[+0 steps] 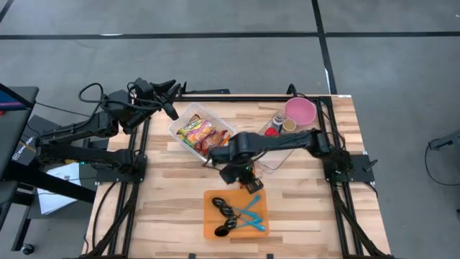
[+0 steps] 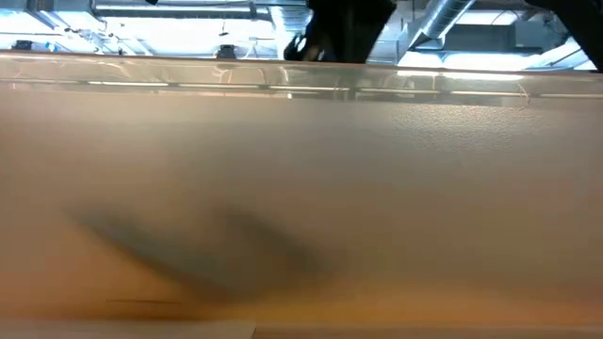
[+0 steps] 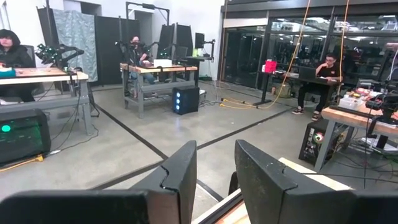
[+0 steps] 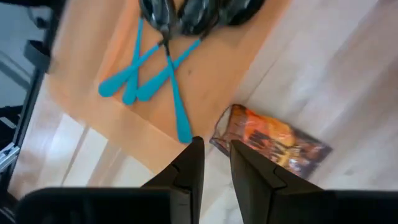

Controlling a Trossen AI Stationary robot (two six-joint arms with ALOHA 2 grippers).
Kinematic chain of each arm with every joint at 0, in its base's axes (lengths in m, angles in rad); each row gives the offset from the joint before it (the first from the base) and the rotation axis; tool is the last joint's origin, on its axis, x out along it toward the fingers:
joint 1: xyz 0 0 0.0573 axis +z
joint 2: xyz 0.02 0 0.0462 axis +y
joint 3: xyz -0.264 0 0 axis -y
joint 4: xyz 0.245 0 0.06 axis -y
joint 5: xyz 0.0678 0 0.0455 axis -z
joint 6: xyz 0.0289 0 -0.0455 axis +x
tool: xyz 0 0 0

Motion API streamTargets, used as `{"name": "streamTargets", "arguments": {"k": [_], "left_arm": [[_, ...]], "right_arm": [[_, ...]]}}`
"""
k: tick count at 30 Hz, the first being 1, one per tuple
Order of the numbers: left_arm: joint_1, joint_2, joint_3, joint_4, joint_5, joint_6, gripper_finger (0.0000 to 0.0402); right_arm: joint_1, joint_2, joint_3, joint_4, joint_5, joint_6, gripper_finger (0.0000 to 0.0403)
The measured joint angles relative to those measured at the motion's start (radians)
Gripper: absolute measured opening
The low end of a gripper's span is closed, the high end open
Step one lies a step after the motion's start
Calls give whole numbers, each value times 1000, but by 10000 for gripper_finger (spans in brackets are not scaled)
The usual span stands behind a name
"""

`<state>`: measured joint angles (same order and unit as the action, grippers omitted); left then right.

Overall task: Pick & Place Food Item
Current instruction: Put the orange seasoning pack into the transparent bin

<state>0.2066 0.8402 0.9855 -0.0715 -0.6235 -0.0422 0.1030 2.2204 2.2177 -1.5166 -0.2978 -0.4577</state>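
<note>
A snack packet (image 4: 270,140), orange and dark, lies flat on the wooden table next to the far edge of an orange board (image 1: 244,203); it also shows in the high view (image 1: 253,185). My right gripper (image 4: 216,152) hovers above the packet's near end, its fingers a narrow gap apart with nothing between them. My left gripper (image 1: 169,98) waits open at the table's far left corner, off the table edge; its wrist view (image 3: 216,163) shows only the room.
The orange board holds several blue-handled dark spoons (image 1: 241,214). A clear tub (image 1: 188,115) with more snack packets (image 1: 203,133) stands at the far centre-left. A second clear tub (image 1: 272,160) with a pink cup (image 1: 300,110) stands at the far right. People sit at benches beyond the table.
</note>
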Motion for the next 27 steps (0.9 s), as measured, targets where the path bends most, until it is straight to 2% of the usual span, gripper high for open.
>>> {"name": "streamTargets", "arguments": {"k": [4,8,12,15,18,22,27], "left_arm": [[0,0,0,0,0,0,104],[0,0,0,0,0,0,104],[0,0,0,0,0,14,104],[0,0,0,0,0,30,104],[0,0,0,0,0,35,104],[0,0,0,0,0,36,104],[0,0,0,0,25,37,104]], "right_arm": [[8,-110,-41,20,-42,-28,72],[50,-252,-181,79,-26,-33,71],[95,-407,-412,298,90,-41,69],[119,-492,-577,491,235,-120,68],[125,-528,-692,608,319,-271,68],[123,-531,-777,602,324,-466,67],[127,-507,-809,686,328,-510,67]]}}
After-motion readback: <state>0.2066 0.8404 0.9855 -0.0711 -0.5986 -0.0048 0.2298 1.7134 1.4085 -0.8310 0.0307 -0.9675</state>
